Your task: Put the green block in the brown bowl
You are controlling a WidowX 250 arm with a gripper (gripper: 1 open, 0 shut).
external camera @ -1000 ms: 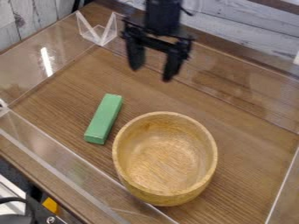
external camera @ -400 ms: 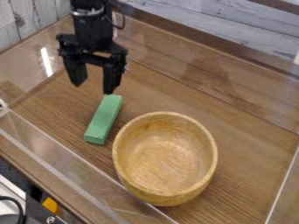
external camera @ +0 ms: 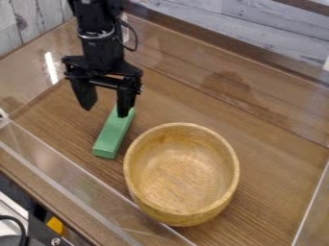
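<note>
The green block point(external camera: 111, 136) lies flat on the wooden table, its long side running from lower left to upper right, just left of the brown bowl point(external camera: 182, 172). The bowl is round, light wood with a thick rim, and holds nothing. My black gripper point(external camera: 106, 99) hangs pointing down right over the block's far end, its two fingers spread wide and open, nothing between them. The fingertips stand just above the block's upper end; I cannot tell whether they touch it.
Clear plastic walls point(external camera: 33, 159) ring the table at the left, front and right edges. A clear plastic stand point(external camera: 125, 34) sits at the back behind the arm. Bare wood stretches to the right of the gripper point(external camera: 244, 91).
The gripper has travelled from the back centre to the left and down toward the camera, arriving over the green block's far end. It stayed open. Block and bowl have not moved.
</note>
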